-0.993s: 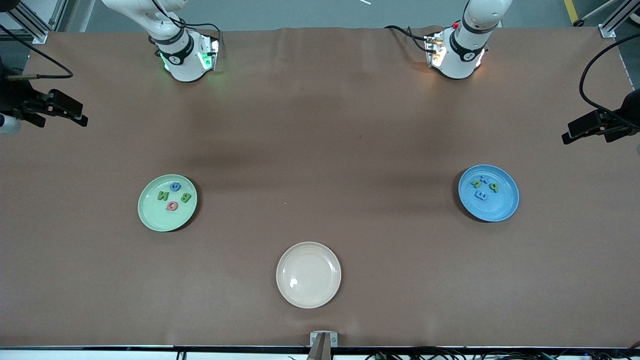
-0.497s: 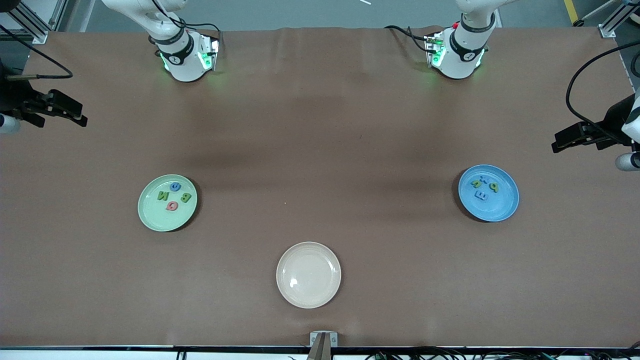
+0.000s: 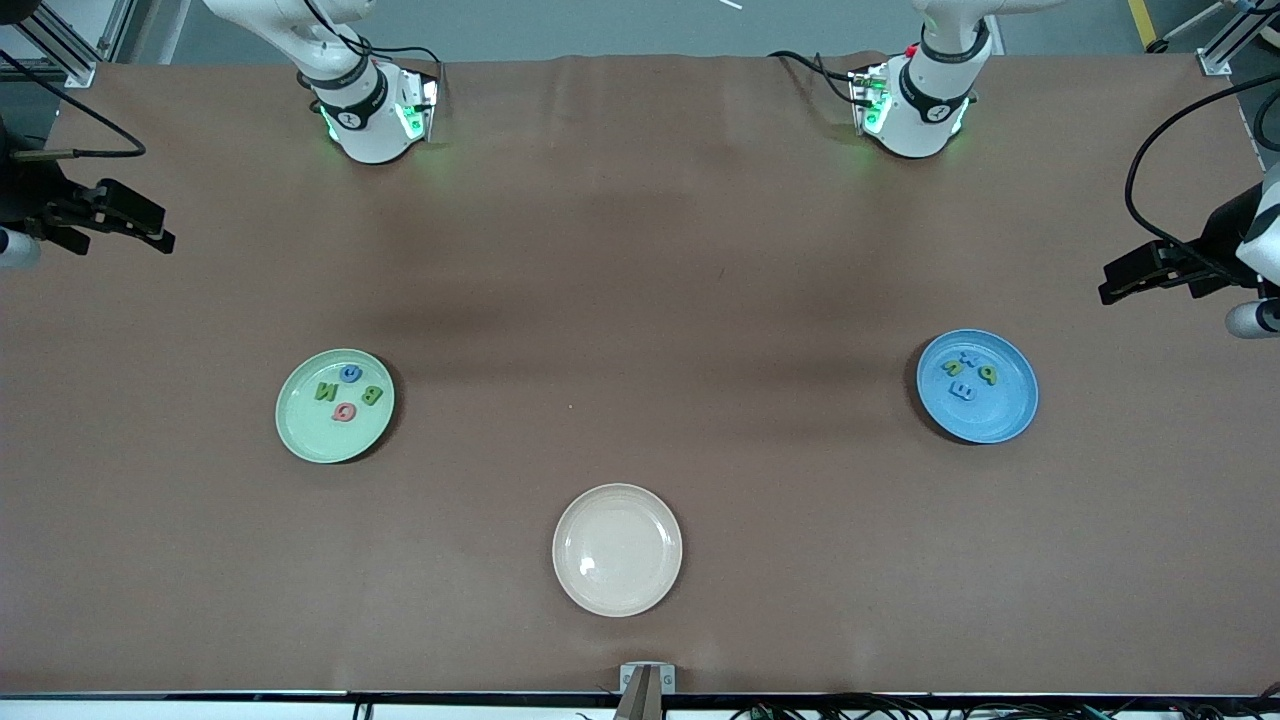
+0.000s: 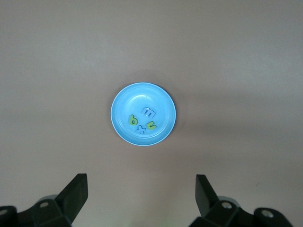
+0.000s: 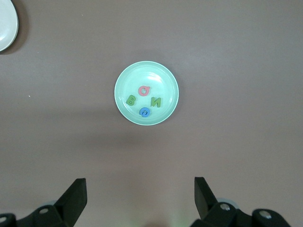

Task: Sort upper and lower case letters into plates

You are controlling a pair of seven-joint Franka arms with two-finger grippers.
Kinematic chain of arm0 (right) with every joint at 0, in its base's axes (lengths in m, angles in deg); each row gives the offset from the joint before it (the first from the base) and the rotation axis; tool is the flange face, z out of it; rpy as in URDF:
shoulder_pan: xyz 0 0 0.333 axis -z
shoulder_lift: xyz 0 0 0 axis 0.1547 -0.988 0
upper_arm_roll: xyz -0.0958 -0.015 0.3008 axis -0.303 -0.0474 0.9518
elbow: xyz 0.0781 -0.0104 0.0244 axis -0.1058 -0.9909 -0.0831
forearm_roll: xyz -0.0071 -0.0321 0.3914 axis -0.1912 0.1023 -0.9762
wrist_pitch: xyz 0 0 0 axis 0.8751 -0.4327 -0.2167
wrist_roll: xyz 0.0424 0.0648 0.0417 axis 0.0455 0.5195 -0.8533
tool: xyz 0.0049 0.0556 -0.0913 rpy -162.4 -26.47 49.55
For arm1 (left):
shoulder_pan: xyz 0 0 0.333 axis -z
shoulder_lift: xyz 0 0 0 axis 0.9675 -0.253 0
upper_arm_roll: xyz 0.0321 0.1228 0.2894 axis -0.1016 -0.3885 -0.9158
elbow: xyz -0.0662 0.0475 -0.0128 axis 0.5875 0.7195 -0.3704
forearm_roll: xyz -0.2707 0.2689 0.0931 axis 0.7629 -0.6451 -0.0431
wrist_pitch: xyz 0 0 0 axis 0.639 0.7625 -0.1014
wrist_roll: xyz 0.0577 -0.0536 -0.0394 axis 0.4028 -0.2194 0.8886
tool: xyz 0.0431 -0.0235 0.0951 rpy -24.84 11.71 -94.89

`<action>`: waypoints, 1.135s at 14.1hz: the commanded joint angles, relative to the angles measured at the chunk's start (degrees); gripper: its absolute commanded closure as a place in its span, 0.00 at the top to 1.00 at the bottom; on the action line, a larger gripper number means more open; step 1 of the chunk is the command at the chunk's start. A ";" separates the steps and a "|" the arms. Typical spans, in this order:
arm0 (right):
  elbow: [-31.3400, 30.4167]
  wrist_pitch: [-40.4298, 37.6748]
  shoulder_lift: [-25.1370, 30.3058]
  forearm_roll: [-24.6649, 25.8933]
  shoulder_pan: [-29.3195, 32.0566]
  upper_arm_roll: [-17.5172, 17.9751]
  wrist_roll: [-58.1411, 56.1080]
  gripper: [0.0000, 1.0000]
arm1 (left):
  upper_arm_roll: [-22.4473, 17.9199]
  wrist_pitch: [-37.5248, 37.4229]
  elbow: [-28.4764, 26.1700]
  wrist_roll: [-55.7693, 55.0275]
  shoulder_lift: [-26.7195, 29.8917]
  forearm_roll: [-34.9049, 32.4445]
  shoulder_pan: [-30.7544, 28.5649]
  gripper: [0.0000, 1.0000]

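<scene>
Letters, eight in all, lie split evenly across two plates. Four sit in the mint green plate [image 3: 335, 405], at middle-left of the front view: a red Q [image 3: 345, 411], a green B [image 3: 372, 394], a green N [image 3: 326, 391] and a small blue one [image 3: 350, 373]. The right wrist view shows that group [image 5: 144, 101] clustered near the dish's centre. The other four rest in the bright blue plate [image 3: 977, 386], at middle-right of the front view: two green and two blue pieces [image 4: 143, 121], bunched toward the part of the dish farther from the front camera. All are small flat cut-outs, tiny against their dishes.

A third, cream-beige plate [image 3: 617, 549] stands lower centre, nearer the front camera, with nothing in it.

At the frame's right edge, the left gripper [image 3: 1120, 281] hangs over bare table beside the blue plate, its fingers [image 4: 75, 194] spread wide. At the left edge, the right gripper [image 3: 150, 225] waits over the table, likewise wide open with nothing held.
</scene>
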 commanded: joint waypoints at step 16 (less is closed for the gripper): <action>-0.62 -0.18 0.74 0.10 0.03 0.01 0.29 1.00 | -5.51 5.63 -7.41 -0.36 7.93 2.24 4.17 1.00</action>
